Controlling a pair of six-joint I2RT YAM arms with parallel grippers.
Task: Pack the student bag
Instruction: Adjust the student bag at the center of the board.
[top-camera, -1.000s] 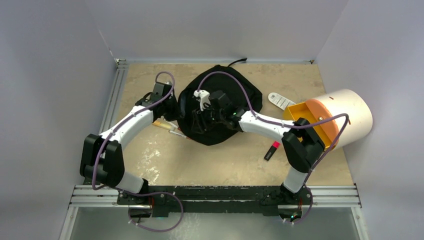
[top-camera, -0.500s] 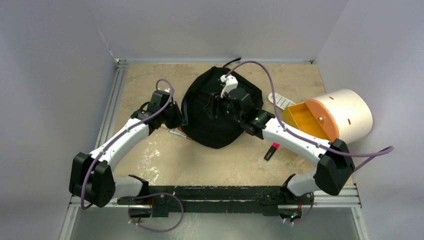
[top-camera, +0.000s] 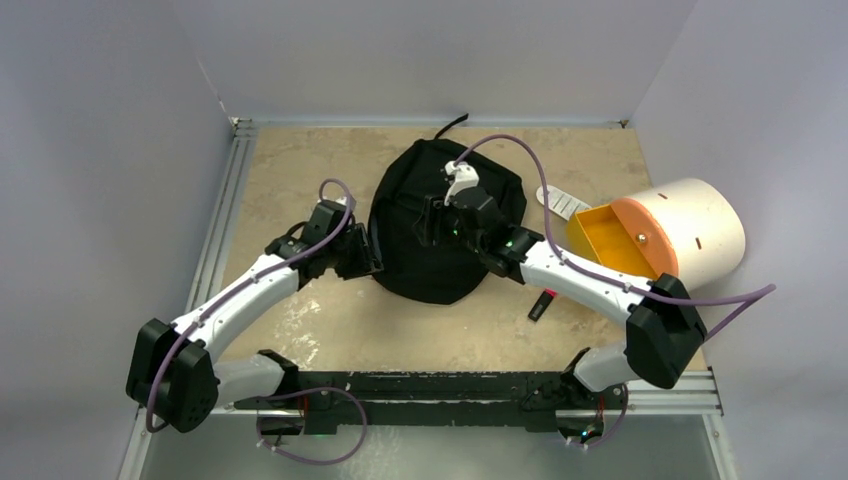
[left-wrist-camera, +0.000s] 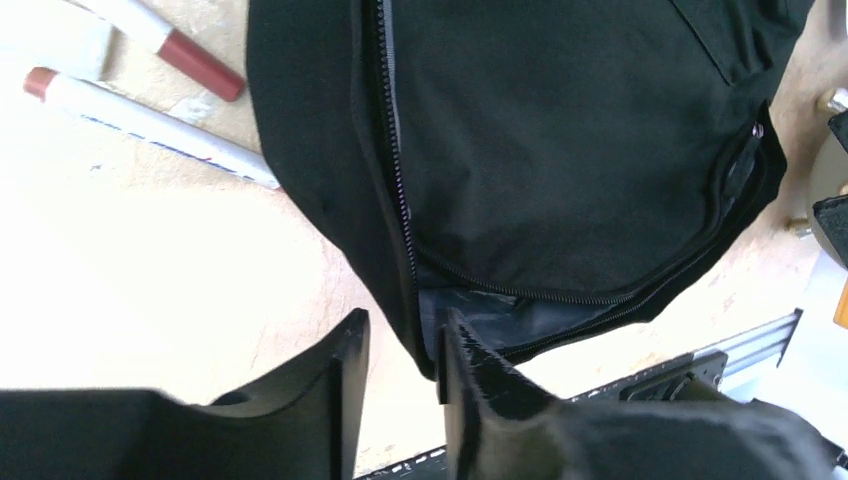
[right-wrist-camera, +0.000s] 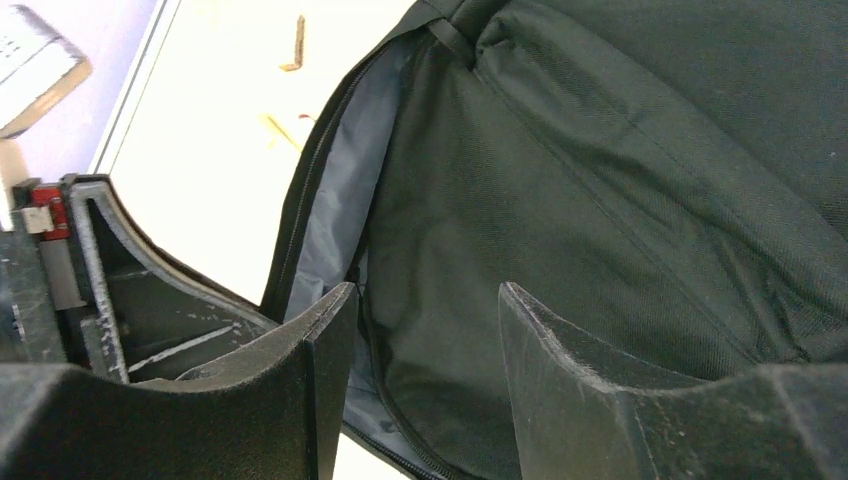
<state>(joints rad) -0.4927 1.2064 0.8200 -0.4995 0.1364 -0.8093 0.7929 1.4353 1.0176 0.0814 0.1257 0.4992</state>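
The student bag (top-camera: 455, 262) is a black rounded backpack lying flat at the table's middle. Its zip gapes along the left side and shows grey lining (right-wrist-camera: 340, 190). My left gripper (top-camera: 367, 256) sits at the bag's near-left edge. In the left wrist view the left gripper (left-wrist-camera: 402, 325) is open by a narrow gap, with the zip edge of the bag (left-wrist-camera: 560, 150) loose between the fingers. My right gripper (top-camera: 428, 222) hovers over the top of the bag. The right wrist view shows the right gripper (right-wrist-camera: 428, 292) open above the black fabric (right-wrist-camera: 620, 150), beside the gaping zip.
Two white markers with red caps (left-wrist-camera: 150, 120) lie on the table left of the bag. A red-and-black pen-like thing (top-camera: 543, 303) lies right of it. A white flat device (top-camera: 562, 203) and a cream-and-orange cylinder (top-camera: 665, 235) lie at the right. Walls enclose three sides.
My left gripper has slid nearer along the bag's left edge and opened off it. My right gripper moved from the bag's middle toward the far side and is still moving. The bag has shifted slightly.
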